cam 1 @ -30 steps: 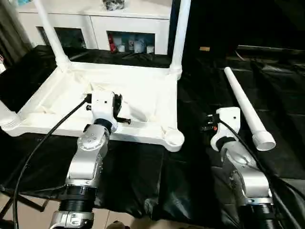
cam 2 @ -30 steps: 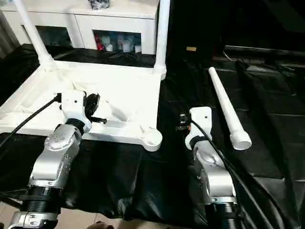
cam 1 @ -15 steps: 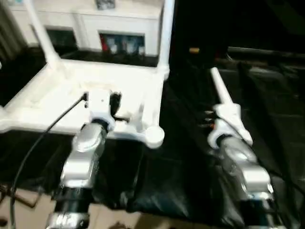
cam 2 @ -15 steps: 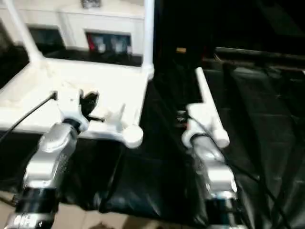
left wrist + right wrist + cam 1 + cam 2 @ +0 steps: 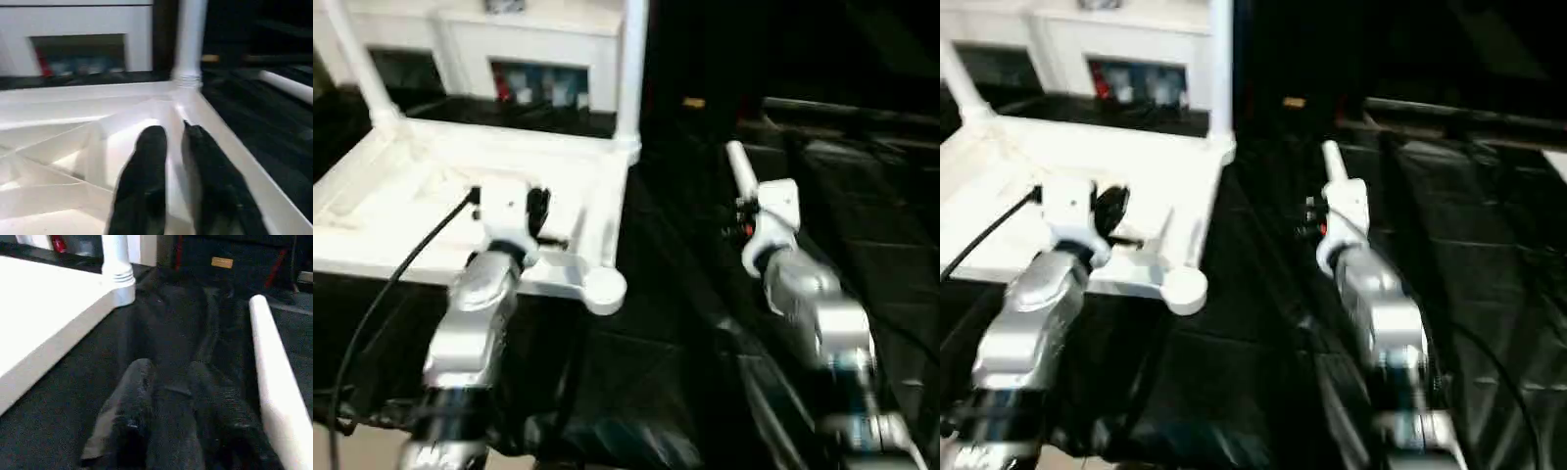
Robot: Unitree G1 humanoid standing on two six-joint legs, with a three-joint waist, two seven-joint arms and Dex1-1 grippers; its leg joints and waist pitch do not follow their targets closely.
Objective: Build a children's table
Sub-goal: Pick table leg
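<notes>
Our left hand (image 5: pixel 168 161) hangs over the upturned tabletop (image 5: pixel 421 186), its two black fingers (image 5: pixel 142 176) a narrow gap apart and closed on nothing; below them we see the ribbed underside of the top, near its right rim. Our right hand (image 5: pixel 168 396) sits low over the black-covered desk (image 5: pixel 685 323), fingers a little parted and holding nothing, with the loose leg (image 5: pixel 274 382) lying just beside it on the desk, on the side away from the tabletop.

We see the children's table upside down on the left part of the desk. Two legs stand upright in its far corner sockets: one at the far right corner (image 5: pixel 631 69), one at the far left (image 5: pixel 357 69). The near right corner socket (image 5: pixel 604 289) is empty. Behind the desk stands a white cabinet (image 5: pixel 460 39).
</notes>
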